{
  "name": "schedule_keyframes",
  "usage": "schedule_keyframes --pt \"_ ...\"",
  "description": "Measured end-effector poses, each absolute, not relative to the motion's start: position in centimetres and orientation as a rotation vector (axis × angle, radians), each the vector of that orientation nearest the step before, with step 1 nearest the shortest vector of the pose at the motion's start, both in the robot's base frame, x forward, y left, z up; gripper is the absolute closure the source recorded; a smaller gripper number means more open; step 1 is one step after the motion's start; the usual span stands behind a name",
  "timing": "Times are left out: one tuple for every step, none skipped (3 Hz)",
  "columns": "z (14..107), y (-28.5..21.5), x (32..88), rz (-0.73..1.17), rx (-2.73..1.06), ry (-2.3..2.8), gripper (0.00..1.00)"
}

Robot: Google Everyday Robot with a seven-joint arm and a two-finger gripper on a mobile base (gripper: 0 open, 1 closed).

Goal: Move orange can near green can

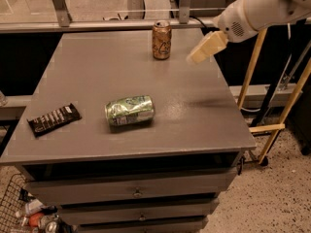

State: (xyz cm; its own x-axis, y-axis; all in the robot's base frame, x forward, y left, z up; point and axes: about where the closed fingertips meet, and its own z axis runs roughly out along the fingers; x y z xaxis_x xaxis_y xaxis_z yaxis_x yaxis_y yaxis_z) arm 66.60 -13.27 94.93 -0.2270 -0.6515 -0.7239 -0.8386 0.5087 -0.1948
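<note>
0 of task done: orange can [161, 40] stands untouched at table's [194, 110] 12 o'clock, green can [129, 110] lies toward 6. Empty gripper [206, 48] hovers at orange can's 3 o'clock; width can't be told. Grasp and carry remain.

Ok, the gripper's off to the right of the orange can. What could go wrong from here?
The gripper hangs right of the orange can, which stands upright by the far edge of the table: a sideways knock might tip it or push it off the back. The green can lies on its side, so a bump during placing could roll it away.
</note>
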Motion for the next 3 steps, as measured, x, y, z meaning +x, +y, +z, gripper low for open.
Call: schedule_keyframes --pt "93.0 -9.1 69.9 0.336 -1.13 1.928 0.0" --pt "92.1 -5.6 72.8 0.356 -1.041 1.886 0.0" --pt "91.7 -3.5 75.1 0.332 -0.943 1.861 0.0"
